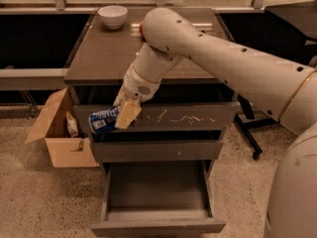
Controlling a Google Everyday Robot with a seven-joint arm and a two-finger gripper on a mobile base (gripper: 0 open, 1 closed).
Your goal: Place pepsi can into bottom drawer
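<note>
My gripper is shut on the blue pepsi can, which lies sideways in the fingers. It hangs in front of the scratched top drawer front, at its left end, above and to the left of the open bottom drawer. The bottom drawer is pulled out, and its tray shows nothing inside. My arm reaches in from the lower right across the cabinet top.
A white bowl stands at the back of the cabinet top. An open cardboard box sits on the floor left of the cabinet. The middle drawer is closed. A dark chair base stands at the right.
</note>
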